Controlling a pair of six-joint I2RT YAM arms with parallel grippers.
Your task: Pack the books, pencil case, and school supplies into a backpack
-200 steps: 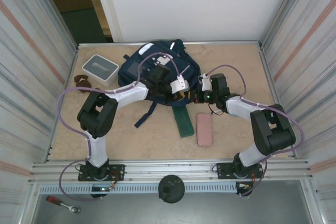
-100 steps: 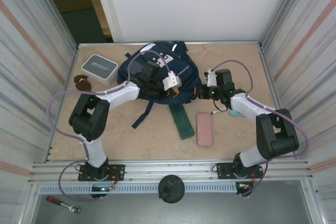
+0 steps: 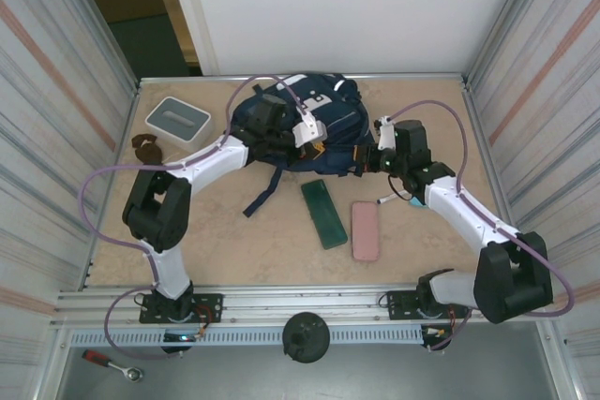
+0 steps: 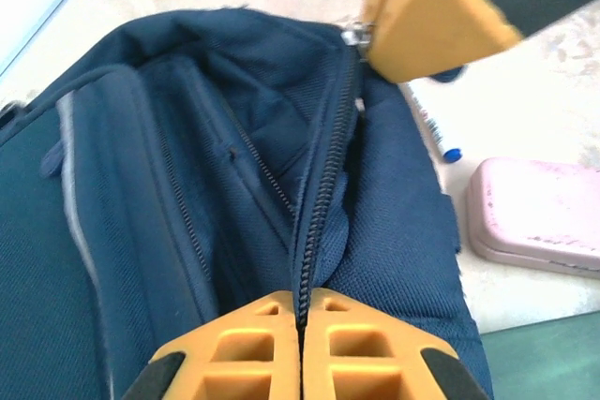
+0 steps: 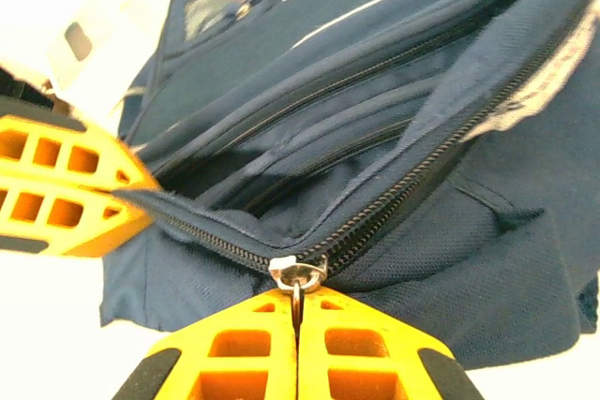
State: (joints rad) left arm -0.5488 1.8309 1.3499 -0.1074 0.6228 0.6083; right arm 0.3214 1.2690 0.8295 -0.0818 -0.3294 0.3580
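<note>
The navy backpack [image 3: 300, 114] lies at the back centre of the table with its main zipper partly open. My left gripper [image 3: 323, 149] is shut on the zipper edge of the backpack [image 4: 234, 185], its jaws closed on the zipper tape [image 4: 302, 311]. My right gripper [image 3: 362, 164] is shut on the metal zipper pull [image 5: 298, 276] at the other end of the opening [image 5: 309, 138]. A green pencil case [image 3: 323, 214] and a pink case [image 3: 366, 229] lie in front. A white marker with a blue cap [image 3: 388, 199] lies beside the right arm. The books are out of view.
A white-and-grey square box [image 3: 178, 120] stands at the back left, with a small brown object [image 3: 145, 147] next to it. A teal item [image 3: 422, 203] peeks out under the right forearm. Metal walls close in both sides.
Both grippers have risen and the backpack has shifted a little to the right. The green pencil case now lies fully uncovered. The zipper opening is stretched between the two grippers.
</note>
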